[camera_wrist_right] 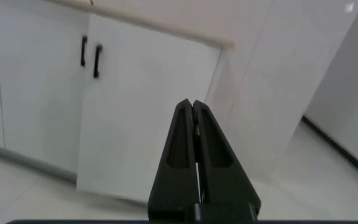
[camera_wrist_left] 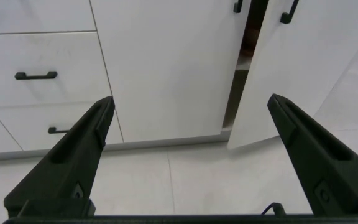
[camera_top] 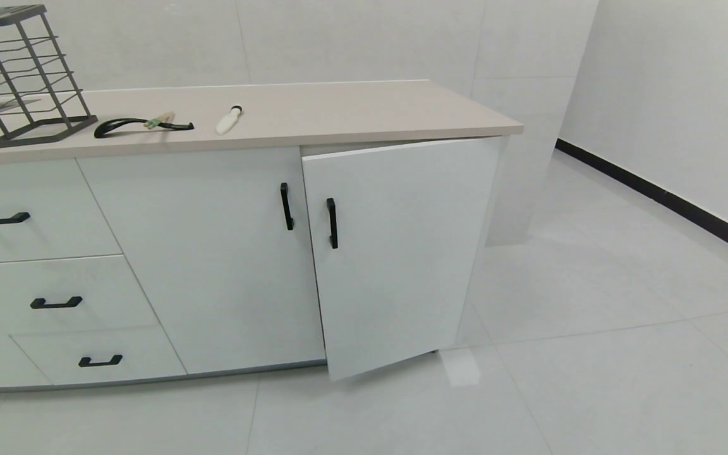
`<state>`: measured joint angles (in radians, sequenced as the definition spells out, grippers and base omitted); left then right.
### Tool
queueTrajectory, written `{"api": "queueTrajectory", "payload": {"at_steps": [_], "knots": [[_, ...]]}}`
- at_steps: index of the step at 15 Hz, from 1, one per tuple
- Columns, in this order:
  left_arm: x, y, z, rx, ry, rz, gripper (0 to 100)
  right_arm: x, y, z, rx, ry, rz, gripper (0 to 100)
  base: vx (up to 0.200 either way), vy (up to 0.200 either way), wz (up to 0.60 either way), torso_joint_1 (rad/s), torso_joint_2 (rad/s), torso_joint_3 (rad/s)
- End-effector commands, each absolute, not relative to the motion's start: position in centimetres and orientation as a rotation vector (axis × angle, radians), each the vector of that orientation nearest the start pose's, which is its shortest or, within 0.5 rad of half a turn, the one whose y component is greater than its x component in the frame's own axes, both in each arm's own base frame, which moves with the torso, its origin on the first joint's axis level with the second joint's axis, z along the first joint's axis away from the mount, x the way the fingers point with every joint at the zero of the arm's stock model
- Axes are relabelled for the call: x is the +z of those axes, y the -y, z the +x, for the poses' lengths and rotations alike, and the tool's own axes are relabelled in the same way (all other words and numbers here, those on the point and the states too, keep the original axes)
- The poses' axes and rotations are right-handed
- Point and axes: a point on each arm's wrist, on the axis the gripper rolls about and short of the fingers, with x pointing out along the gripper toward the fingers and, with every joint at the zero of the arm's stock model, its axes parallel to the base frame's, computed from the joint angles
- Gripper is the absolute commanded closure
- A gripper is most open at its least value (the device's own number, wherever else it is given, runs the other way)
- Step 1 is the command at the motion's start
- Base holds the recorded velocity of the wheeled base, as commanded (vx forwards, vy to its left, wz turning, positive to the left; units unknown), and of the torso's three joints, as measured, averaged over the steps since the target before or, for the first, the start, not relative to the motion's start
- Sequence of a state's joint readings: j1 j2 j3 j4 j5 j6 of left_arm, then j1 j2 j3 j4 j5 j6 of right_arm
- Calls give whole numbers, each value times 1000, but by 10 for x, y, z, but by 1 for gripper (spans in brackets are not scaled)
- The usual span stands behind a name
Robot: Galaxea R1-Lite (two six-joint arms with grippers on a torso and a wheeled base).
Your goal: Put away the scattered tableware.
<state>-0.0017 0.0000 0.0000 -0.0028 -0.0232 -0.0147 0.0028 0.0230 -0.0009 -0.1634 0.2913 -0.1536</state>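
Handling the ladle: we judge the black curved plastic ladle (camera_top: 111,126) light, stiff and a little slick, so it is best pinched mid-handle.
White utensil: the short white-handled utensil (camera_top: 229,119) looks light too, and we'd grip it across its middle.
Where: both lie on the beige countertop (camera_top: 339,110), near the black wire rack (camera_top: 23,76).
Left gripper (camera_wrist_left: 191,102): spread wide, empty.
Right gripper (camera_wrist_right: 193,104): fingers pressed together, nothing held.

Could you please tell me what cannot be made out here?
Cabinet interior: dark in the left wrist view; hidden behind the ajar door in the head view.
Pale item by the black ladle: too small, head view.
Wire rack: cut by head view's left edge.
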Motion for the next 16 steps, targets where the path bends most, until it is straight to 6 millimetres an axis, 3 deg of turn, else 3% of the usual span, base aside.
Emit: {"api": "queueTrajectory", "payload": {"at_steps": [1,3,6,9,16], "knots": [[76,0,-23,-25,3,-15,0,85,-5,-24,232,108,-160,100,0,0,0,0,0,0],[76,0,-23,-25,3,-15,0,81,-5,-23,217,68,-151,100,0,0,0,0,0,0],[76,0,-23,-25,3,-14,0,76,-1,-22,35,-6,-28,100,0,0,0,0,0,0],[76,0,-23,-25,3,-12,0,75,0,-22,21,-11,5,100,0,0,0,0,0,0],[76,0,-23,-25,3,-14,0,75,0,-22,20,-12,5,100,200,200,0,0,3,2]]}}
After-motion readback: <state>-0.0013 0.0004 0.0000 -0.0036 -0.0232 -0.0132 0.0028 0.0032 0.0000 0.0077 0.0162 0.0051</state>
